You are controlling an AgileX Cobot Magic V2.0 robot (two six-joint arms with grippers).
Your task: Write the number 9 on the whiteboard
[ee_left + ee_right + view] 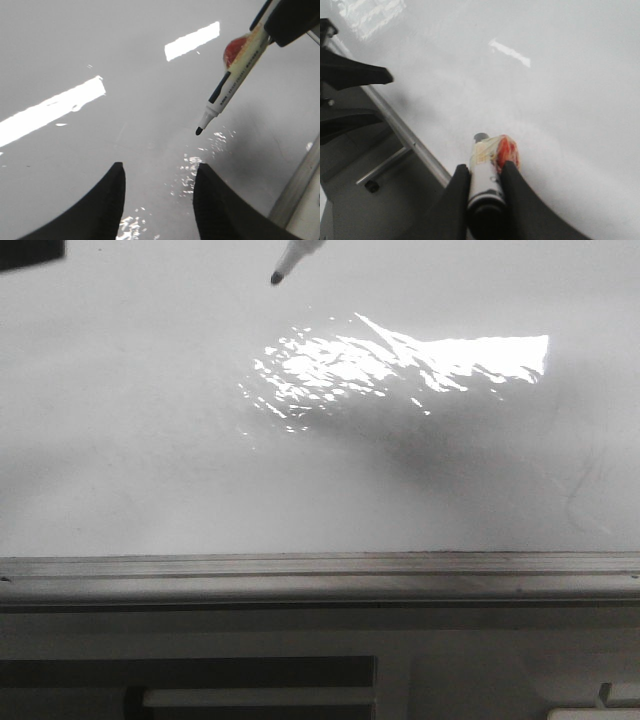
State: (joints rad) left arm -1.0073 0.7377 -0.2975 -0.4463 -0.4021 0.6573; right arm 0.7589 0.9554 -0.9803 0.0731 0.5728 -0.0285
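A: Start at the jaws. What is the right gripper (485, 185) doing?

B: Its jaws are clamped on the marker (231, 85), gripping the barrel near the back end, beside a rounded red lump on its side. The cap is off and the dark tip (277, 278) points down at the whiteboard (150, 440).

A: And the left gripper (159, 200)?

B: Jaws apart, nothing between them, hanging over the board near its grey metal edge strip (320, 565).

A: How will the marker handle?

B: I'd judge it light and stiff, with a smooth plastic barrel that could twist in the jaws if pressed hard. A hold that far back gives the tip leverage, so light pressure seems wise.

A: The board itself?

B: Glossy, hard and flat on the worktop, with a strong glare patch (400, 365); the tip should glide easily, perhaps too easily.

A: Any number 9 yet?

B: No drawn line visible. Only faint grey smudges. Whether the tip touches the surface, I cannot tell; it looks just above.
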